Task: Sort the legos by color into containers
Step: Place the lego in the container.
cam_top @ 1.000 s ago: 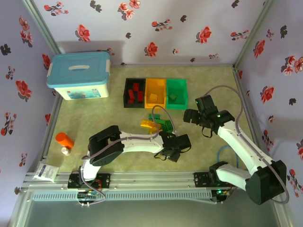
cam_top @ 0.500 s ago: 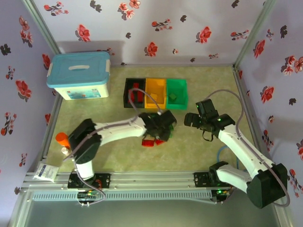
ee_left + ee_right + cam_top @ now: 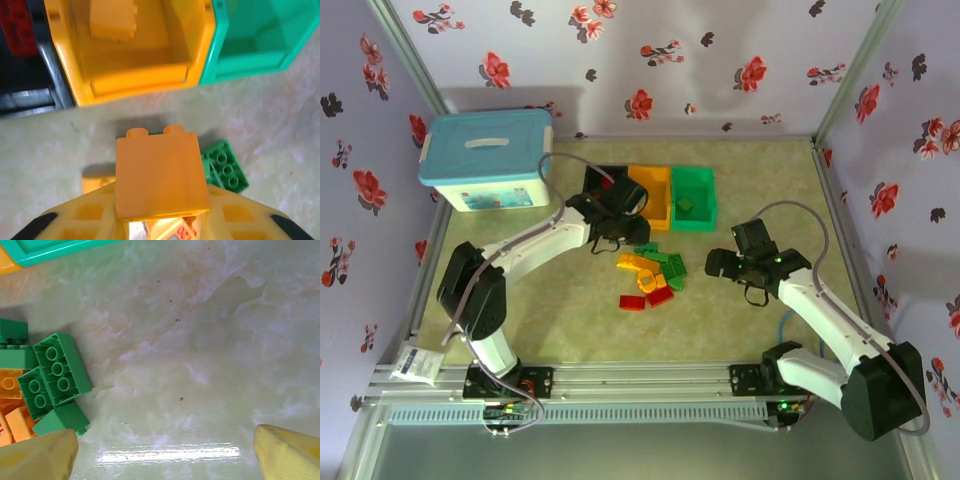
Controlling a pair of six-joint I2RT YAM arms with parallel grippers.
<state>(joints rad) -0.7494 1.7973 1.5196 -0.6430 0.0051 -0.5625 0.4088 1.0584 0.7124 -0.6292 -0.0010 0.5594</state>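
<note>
Floral-papered walls (image 3: 650, 60) enclose a pale marbled table (image 3: 570, 330) strewn with legos (image 3: 642, 283).

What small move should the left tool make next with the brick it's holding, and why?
Probably ease the left tool forward over the orange-yellow plastic bin before opening: its orange-yellow square plastic brick matches that bin but hangs short of its near wall.

Three containers stand touching in a row toward the far edge of the surface: black bin (image 3: 599, 174), orange-yellow bin (image 3: 651, 170), green bin (image 3: 694, 172). The black one holds a red brick (image 3: 20, 30), the orange-yellow one an orange-yellow piece (image 3: 112, 20), and the green one a green brick (image 3: 686, 207). The loose legos (image 3: 650, 275) lie heaped mid-surface. The left end effector (image 3: 612, 212) grips a held orange-yellow brick (image 3: 160, 175) just before the bins.
</note>
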